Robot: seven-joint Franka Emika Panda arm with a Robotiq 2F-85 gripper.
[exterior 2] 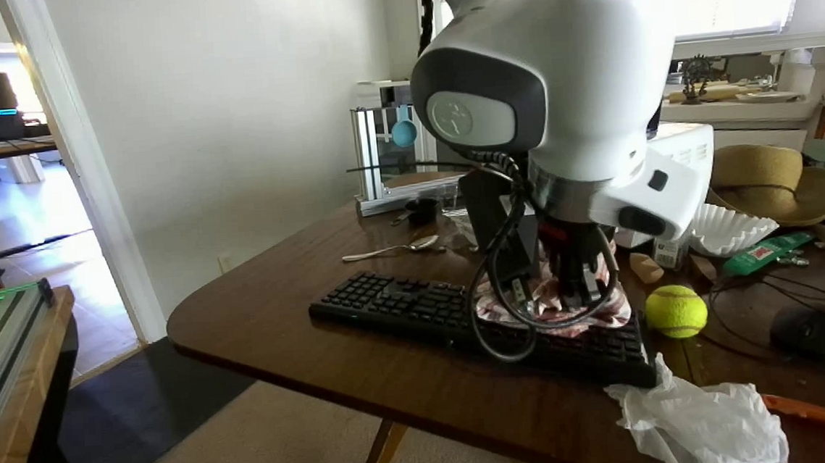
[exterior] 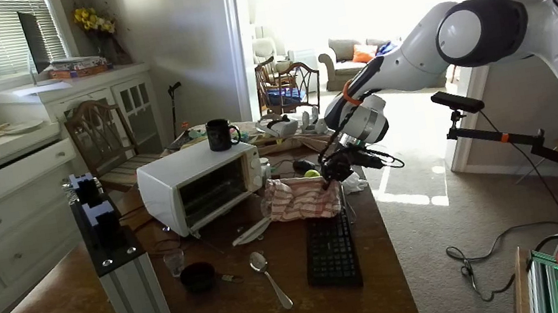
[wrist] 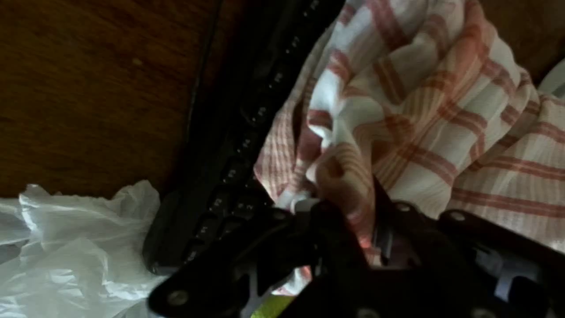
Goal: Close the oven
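The white oven (exterior: 174,167) stands on the table in an exterior view. Its front shows a dark inside with a rack, and its door looks folded down, though the glass is hard to make out. In an exterior view the arm hides much of the oven (exterior 2: 693,146). My gripper (exterior: 328,179) is right of the oven, apart from it, pointing down at a red-and-white checked cloth (exterior: 297,198). In the wrist view the fingers (wrist: 346,221) are close together with a fold of the cloth (wrist: 410,110) pinched between them. The fingertips are dark and blurred.
A black mug (exterior: 219,135) stands on the oven. The cloth lies partly over the keyboard (exterior: 331,254). A spoon (exterior: 270,278), a black cup (exterior: 197,277) and a silver frame (exterior: 138,307) are nearby. A tennis ball (exterior 2: 676,311) and a plastic bag (exterior 2: 702,422) lie beside the keyboard.
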